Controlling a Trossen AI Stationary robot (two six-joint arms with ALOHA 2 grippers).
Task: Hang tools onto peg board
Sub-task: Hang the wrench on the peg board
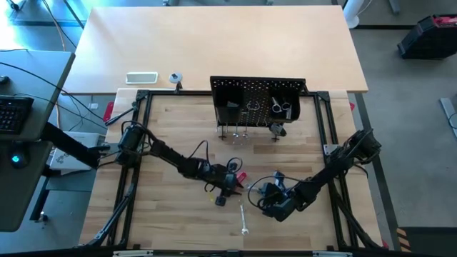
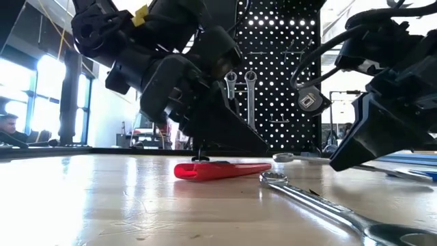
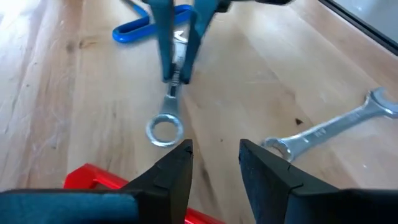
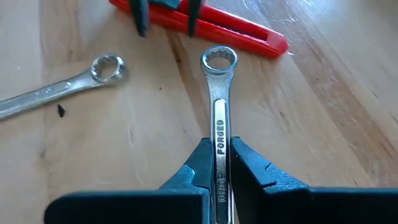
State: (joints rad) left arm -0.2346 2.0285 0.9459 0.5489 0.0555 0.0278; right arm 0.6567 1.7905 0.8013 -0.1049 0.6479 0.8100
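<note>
Table: we see a pale wooden top (image 1: 178, 235) inside a black tubular frame (image 1: 143, 128), with a larger plain tabletop behind it.
Peg board: it (image 1: 257, 103) stands upright at the far edge of the frame; two silver wrenches (image 2: 240, 96) hang on it in the low view, and a scissor-like tool (image 1: 280, 108) hangs further right.
Left gripper: it (image 3: 214, 162) hovers low over the middle of the table with a clear gap between its fingers and nothing in them, right above the red-handled tool (image 2: 222, 169).
Right gripper: it (image 4: 219, 165) is clamped tight on the shaft of a slim silver wrench (image 4: 219, 118), whose ring end points at the red handle.
Second wrench: a loose one (image 4: 62, 90) lies flat just beside the held wrench, apart from it.
Blue piece: a blue loop (image 3: 134, 30) lies on the wood behind the right gripper.
Small items: a white tray (image 1: 141, 77) and a small round object (image 1: 175, 77) sit on the far tabletop.
Writing: we read "FORGED" on the held wrench's shaft.
</note>
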